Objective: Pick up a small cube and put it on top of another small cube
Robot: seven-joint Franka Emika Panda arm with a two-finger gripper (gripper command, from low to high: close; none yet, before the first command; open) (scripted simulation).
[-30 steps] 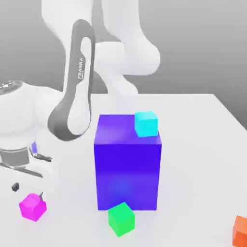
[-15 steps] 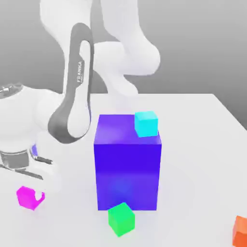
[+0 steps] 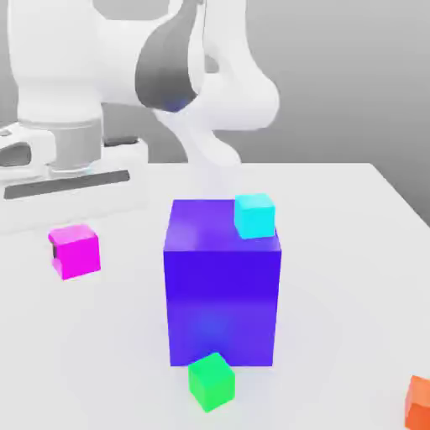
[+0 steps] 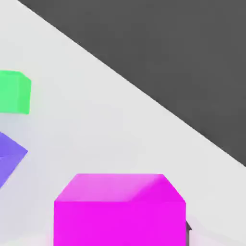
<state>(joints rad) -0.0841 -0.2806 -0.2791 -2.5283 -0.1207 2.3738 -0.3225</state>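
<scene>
The gripper is pinching the pink cube up off the table, at the exterior view's left of the big blue block, which has a cyan cube on top and the green cube right at its front.

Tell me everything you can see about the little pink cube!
The little pink cube is bright magenta, plain and smooth, with sharp edges, like shiny plastic. It hangs in the air above the white table, held by the gripper, whose dark finger shows at one side. It sits level, not tilted. It is on the exterior view's left of the big blue block, apart from it, and much smaller.
</scene>
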